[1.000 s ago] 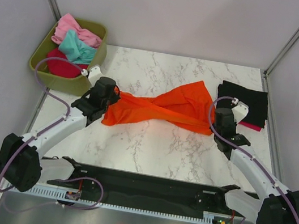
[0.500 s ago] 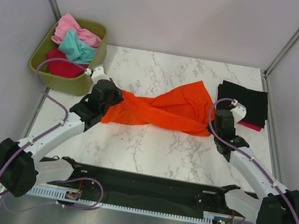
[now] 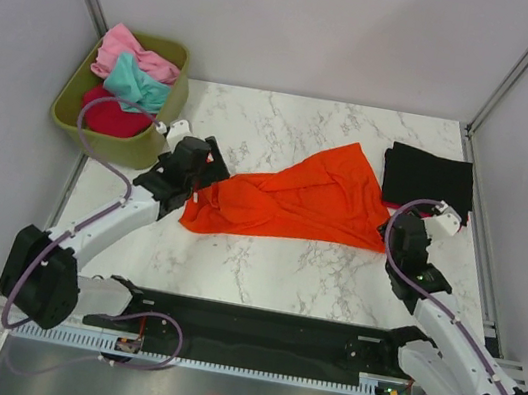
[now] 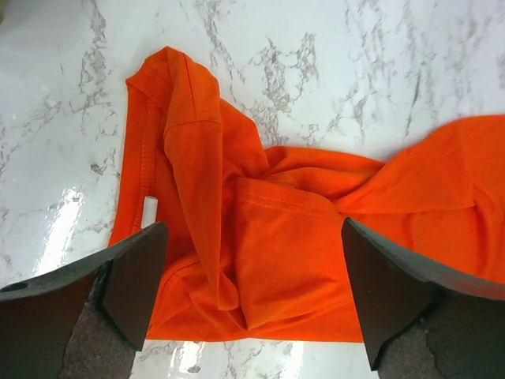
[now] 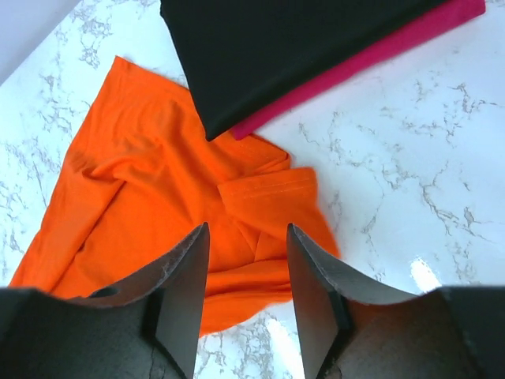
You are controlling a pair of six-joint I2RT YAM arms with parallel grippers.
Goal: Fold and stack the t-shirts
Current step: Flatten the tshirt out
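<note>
Though only overhead shows the bin [image 3: 101, 141], wrists frame the orange shirt [image 4: 268, 253].

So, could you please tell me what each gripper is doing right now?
Left gripper: jaws open, empty, above the orange t-shirt.
Right gripper: jaws open, empty, above its other end.

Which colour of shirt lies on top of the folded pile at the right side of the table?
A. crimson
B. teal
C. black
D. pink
C: the black shirt covers the pile, and only an edge of the crimson shirt shows from under it.
</note>
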